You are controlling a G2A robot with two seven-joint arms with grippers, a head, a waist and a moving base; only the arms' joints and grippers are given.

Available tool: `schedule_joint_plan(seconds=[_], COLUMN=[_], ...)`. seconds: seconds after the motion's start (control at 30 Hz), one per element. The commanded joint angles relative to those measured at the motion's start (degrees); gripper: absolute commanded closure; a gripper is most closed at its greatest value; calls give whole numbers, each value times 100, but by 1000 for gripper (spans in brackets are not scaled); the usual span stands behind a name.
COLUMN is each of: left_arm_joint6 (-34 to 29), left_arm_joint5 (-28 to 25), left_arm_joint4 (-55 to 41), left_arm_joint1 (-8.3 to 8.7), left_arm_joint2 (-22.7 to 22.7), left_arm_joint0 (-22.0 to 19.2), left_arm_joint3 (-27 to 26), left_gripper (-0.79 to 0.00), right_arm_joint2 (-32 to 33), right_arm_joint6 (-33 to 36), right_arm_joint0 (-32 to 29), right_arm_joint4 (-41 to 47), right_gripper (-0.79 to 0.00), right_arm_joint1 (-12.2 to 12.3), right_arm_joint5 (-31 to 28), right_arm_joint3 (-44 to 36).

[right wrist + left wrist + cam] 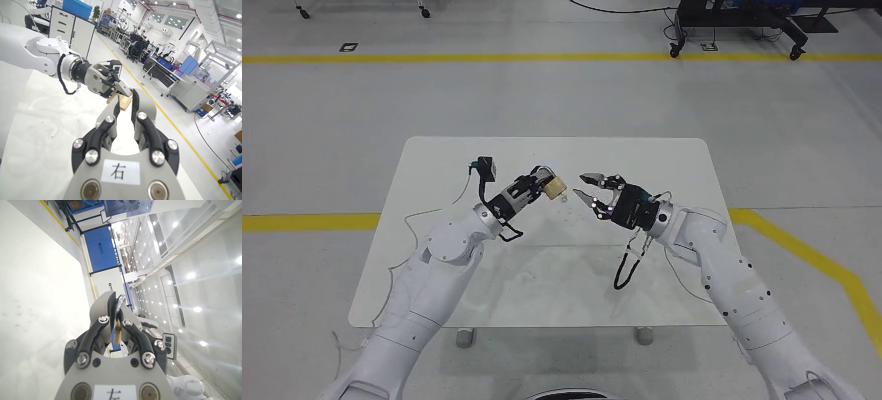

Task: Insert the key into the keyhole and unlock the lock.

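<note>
Above the middle of a white table [662, 160], the left gripper [545, 186] is clenched on a brass padlock [124, 103] and holds it off the tabletop, the silver shackle pinched between its fingers. The right gripper [584, 188] faces it from just beside. Its two fingers are spread apart and grasp nothing, their tips close to the padlock's body.

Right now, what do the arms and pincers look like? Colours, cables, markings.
Left arm and right arm: white shells, black wrists, a black corrugated cable looped at each. Left pincer and right pincer: grey, black linkages, silver screws, ribbed black pads, white label with a black character.
</note>
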Motion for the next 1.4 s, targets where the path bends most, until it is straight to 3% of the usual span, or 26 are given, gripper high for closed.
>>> schedule_joint_plan(seconds=[0.0,0.13,0.27,0.4,0.6,0.67,0.7,0.87,0.97,1.1,1.27,1.37], left_arm_joint6=[0,-33,548,848,610,626,651,654,571,821,2402,3167], left_arm_joint5=[141,710,1404,1804,2213,2303,2325,2327,2152,1568,791,677], left_arm_joint4=[175,955,2317,3058,3495,3542,3540,3571,3390,3089,4122,5119], left_arm_joint1=[14,64,58,-62,-340,-427,-463,-551,-518,-329,8,156], left_arm_joint2=[-32,-20,267,789,1560,1710,1752,1793,1580,871,-191,-667], left_arm_joint0=[-13,-87,-196,-419,-1008,-1142,-1194,-1345,-1303,-958,-55,376], left_arm_joint3=[6,36,-9,278,1173,1380,1459,1692,1630,1208,183,-261], left_gripper=[0,0,0,0,0,-480,-785,-785,-785,-785,-785,-785], right_arm_joint2=[190,524,524,524,524,524,524,524,524,524,524,619], right_arm_joint6=[-14,-1,-1,-1,-1,-1,-1,-1,-1,-1,-1,-53], right_arm_joint0=[-136,-364,-364,-364,-364,-364,-364,-364,-364,-364,-364,-391], right_arm_joint4=[-41,-36,-36,-36,-36,-36,-36,-36,-36,-36,-36,237], right_gripper=[-785,-785,-785,-785,-785,-785,-785,-785,-785,-785,-785,-785], right_arm_joint1=[41,115,115,115,115,115,115,115,115,115,115,107], right_arm_joint5=[49,-51,-51,-51,-51,-51,-51,-51,-51,-51,-51,120], right_arm_joint3=[-111,-292,-292,-292,-292,-292,-292,-292,-292,-292,-292,-211])
